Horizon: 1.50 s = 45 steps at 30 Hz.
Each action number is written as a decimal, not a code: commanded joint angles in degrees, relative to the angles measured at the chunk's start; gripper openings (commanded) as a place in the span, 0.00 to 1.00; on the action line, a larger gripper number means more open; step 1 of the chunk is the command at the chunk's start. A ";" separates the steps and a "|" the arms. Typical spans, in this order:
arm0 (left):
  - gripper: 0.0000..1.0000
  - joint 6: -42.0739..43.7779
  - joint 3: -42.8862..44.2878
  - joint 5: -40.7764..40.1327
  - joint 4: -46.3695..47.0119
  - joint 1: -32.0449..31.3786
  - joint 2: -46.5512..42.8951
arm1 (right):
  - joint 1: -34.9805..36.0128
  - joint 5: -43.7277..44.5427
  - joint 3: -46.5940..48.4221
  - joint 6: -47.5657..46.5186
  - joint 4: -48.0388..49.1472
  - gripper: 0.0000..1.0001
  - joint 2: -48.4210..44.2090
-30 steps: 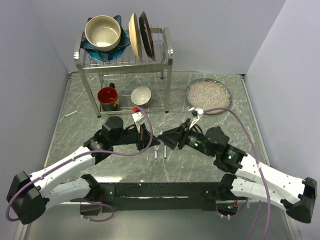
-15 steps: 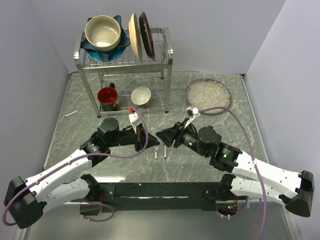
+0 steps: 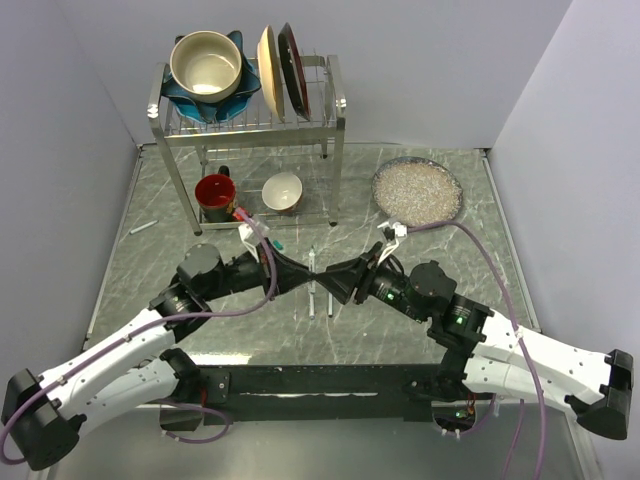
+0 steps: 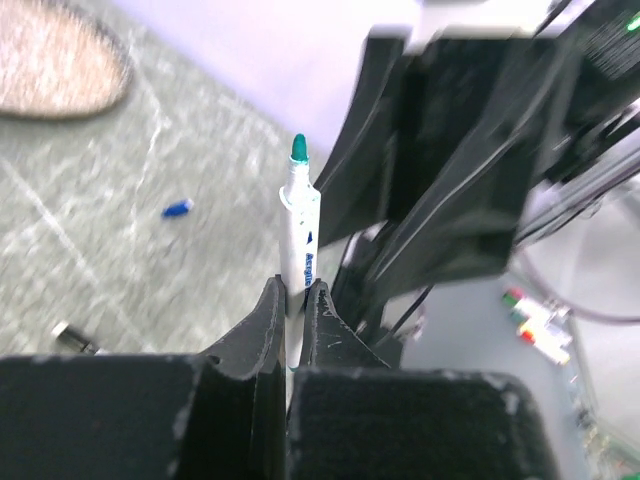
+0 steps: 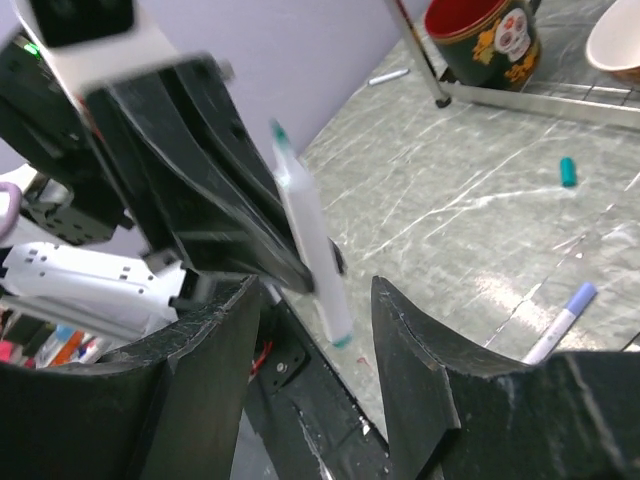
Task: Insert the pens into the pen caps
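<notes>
My left gripper (image 4: 293, 290) is shut on a white pen (image 4: 300, 230) with a teal tip, which stands upright above the middle of the table (image 3: 313, 262). My right gripper (image 5: 318, 290) faces it, open. Its jaws stand on either side of the pen's lower end (image 5: 330, 300) with a gap on each side. In the top view the left gripper (image 3: 297, 276) and the right gripper (image 3: 332, 278) meet tip to tip. A teal cap (image 5: 568, 171) lies on the table near the rack. A blue cap (image 4: 178, 208) lies farther off. A blue-tipped pen (image 5: 562, 322) lies below my right gripper. Another pen (image 3: 144, 227) lies far left.
A metal dish rack (image 3: 250, 110) with bowls and plates stands at the back. A red mug (image 3: 215, 192) and a white bowl (image 3: 282, 190) sit under it. A round plate of rice (image 3: 417, 188) is at the back right.
My left wrist has drawn back to the left while its fingertips stayed near the middle with the pen. The right gripper edged left, then back, and now straddles the pen.
</notes>
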 commanded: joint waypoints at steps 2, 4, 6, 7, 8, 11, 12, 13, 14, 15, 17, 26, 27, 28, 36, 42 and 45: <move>0.01 -9.17 -1.98 -1.58 12.14 -0.13 -2.81 | 0.72 -5.56 0.42 -2.20 5.65 0.56 1.49; 0.01 -10.59 -2.33 -1.05 14.60 -0.13 -2.99 | 0.99 -6.01 1.30 -2.38 5.91 0.55 2.72; 0.01 -11.91 -2.42 -0.43 15.40 -0.04 -2.99 | 1.16 -6.45 1.83 -2.29 6.35 0.55 3.69; 0.01 -12.09 -2.42 -0.43 15.58 -0.13 -2.99 | 1.43 -6.54 2.35 -2.38 6.53 0.53 3.95; 0.01 -12.35 -2.42 -0.17 15.75 -0.13 -2.99 | 1.69 -6.63 2.62 -2.46 6.53 0.52 4.31; 0.01 -12.97 -2.69 0.01 16.28 -0.13 -2.99 | 2.04 -6.02 3.94 -2.99 5.83 0.49 5.36; 0.01 -13.14 -2.77 -0.08 16.46 -0.13 -2.90 | 2.13 -5.93 4.12 -2.99 5.83 0.48 5.71; 0.01 -13.23 -2.95 0.27 16.72 -0.13 -2.90 | 2.22 -5.75 4.29 -2.99 5.92 0.46 5.80; 0.01 -13.41 -3.04 0.53 16.81 -0.04 -2.73 | 2.31 -5.66 4.38 -2.99 6.00 0.45 6.15; 0.01 -13.23 -2.95 0.80 16.55 -0.13 -2.64 | 2.31 -5.58 4.56 -2.99 6.00 0.45 6.33; 0.01 -12.53 -2.60 1.06 15.59 -0.13 -2.20 | 2.39 -5.66 4.91 -2.99 5.92 0.43 6.68; 0.01 -9.46 -1.46 0.19 9.96 -0.13 -3.43 | 2.66 -5.13 5.44 -3.52 5.04 0.03 7.47; 0.02 -8.67 -0.93 -0.16 8.56 -0.13 -3.43 | 2.75 -5.13 5.35 -3.52 5.04 0.00 7.56; 0.09 -6.92 0.55 -1.21 4.90 -0.13 -3.43 | 2.75 -5.22 5.26 -3.43 4.95 0.00 7.65; 0.67 5.73 10.57 -19.12 -14.72 -0.13 -0.89 | 2.83 1.35 2.98 -1.50 2.76 0.00 4.75; 0.88 28.22 19.36 -24.50 -30.01 -0.13 3.24 | 2.75 13.14 -1.06 0.43 -3.13 0.00 -2.71; 0.86 42.37 21.74 -28.81 -34.42 -0.13 7.63 | 2.75 16.22 -2.73 0.44 -4.98 0.00 -8.16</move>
